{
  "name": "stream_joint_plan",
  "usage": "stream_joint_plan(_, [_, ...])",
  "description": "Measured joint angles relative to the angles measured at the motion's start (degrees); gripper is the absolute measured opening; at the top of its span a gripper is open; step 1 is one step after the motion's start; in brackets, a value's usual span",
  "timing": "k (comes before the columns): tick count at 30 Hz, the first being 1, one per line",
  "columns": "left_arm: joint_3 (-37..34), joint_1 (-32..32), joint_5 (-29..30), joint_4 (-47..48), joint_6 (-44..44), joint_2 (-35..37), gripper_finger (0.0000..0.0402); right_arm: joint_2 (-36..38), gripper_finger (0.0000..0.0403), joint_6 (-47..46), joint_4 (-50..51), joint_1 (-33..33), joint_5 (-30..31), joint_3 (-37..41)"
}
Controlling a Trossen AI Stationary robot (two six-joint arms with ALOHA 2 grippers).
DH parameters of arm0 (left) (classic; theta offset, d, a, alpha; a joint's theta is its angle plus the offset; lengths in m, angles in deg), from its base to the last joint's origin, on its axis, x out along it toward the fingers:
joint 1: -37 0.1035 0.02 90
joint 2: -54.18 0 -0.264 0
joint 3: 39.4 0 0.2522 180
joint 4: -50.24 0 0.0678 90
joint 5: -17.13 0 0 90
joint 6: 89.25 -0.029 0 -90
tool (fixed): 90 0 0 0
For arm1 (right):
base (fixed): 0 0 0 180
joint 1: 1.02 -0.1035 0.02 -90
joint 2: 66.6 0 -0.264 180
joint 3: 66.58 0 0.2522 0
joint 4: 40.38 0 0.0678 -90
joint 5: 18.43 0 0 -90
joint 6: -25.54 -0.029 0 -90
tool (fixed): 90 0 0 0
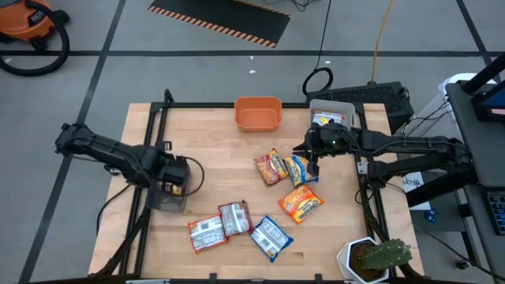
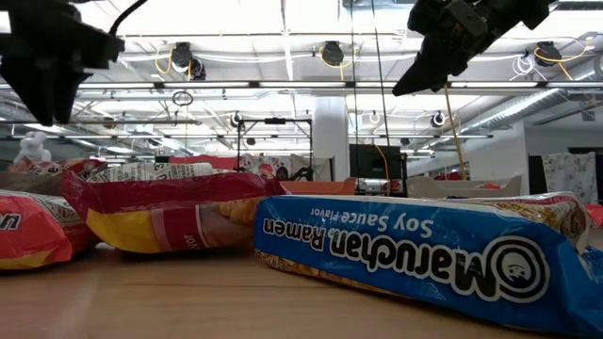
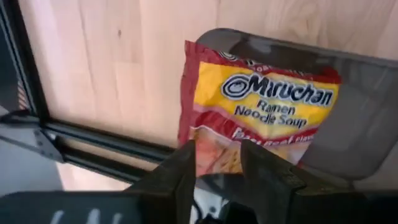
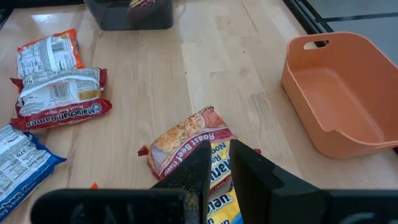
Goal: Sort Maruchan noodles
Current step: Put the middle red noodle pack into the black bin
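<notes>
High view: I have both arms over the table [image 1: 213, 166].
Left claw [image 3: 216, 163]: fingers a little apart, just above a red-yellow packet [image 3: 258, 118] lying in the grey bin [image 3: 367, 118].
Right claw [image 4: 217, 163]: fingers slightly apart, hovering over the yellow-blue packet beside the roast beef one.
Other packets: loose near the table's front edge.
Orange bin [image 1: 258, 113]: at the far edge.

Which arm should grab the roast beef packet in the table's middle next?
Right. The right pincer hovers over the middle packets, beside the roast beef packet. The left pincer is at the grey bin, over another packet.
</notes>
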Motion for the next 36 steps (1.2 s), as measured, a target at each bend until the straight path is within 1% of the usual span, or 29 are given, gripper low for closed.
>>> stream_joint_plan(4, [-4.03,-1.63,-1.56,-4.6,2.09,0.0,0.0082,0.0,0.0055,0.0,0.02,0.0,0.0,0.0])
stream_joint_plan(7, [-7.46,-2.17,-0.99,-8.85,2.2,0.0,0.0052,0.0,0.0055,0.0,0.04,0.0,0.0,0.0])
stream_joint_plan(9, [-9.11,-2.15,-0.54,-9.31,3.45,-0.07,0.0041,0.0,0.0055,-0.03,0.07,0.0,0.0,0.0])
stream_joint_plan(13, [-9.01,-2.17,-0.01,-9.55,6.2,-0.52,0.0037,0.0,0.0055,-0.03,0.07,0.0,0.0,0.0])
stream_joint_plan(16, [-9.05,-2.09,0.03,-9.93,11.24,-0.53,0.0037,0.0,0.0055,-0.03,0.07,0.0,0.0,0.0])
stream_joint_plan(18, [-9.51,-1.72,0.03,-11.79,13.24,-1.07,0.0037,0.0,0.0055,-0.21,0.07,0.0,0.0,0.0])
stream_joint_plan(22, [-10.87,-0.52,0.08,-11.71,17.38,-3.15,0.0037,0.0,0.0055,-0.64,0.07,0.0,0.0,0.0])
stream_joint_plan(28, [-11.89,1.64,0.1,-13.78,18.94,-7.36,0.0037,0.0,0.0055,-0.64,0.07,0.0,-0.01,0.0])
stream_joint_plan(33, [-11.89,2.44,0.06,-16.23,18.81,-8.82,0.0037,0.0,0.0055,-0.64,0.13,0.0,-0.02,0.0])
stream_joint_plan(34, [-11.89,2.42,-0.16,-17.03,18.83,-8.85,0.0037,0.0,0.0055,-0.64,0.14,0.0,-0.02,0.0])
stream_joint_plan(36, [-11.89,2.42,-2.46,-18.99,18.09,-8.85,0.0037,0.0,0.0055,-0.64,0.33,0.0,-0.02,0.0])
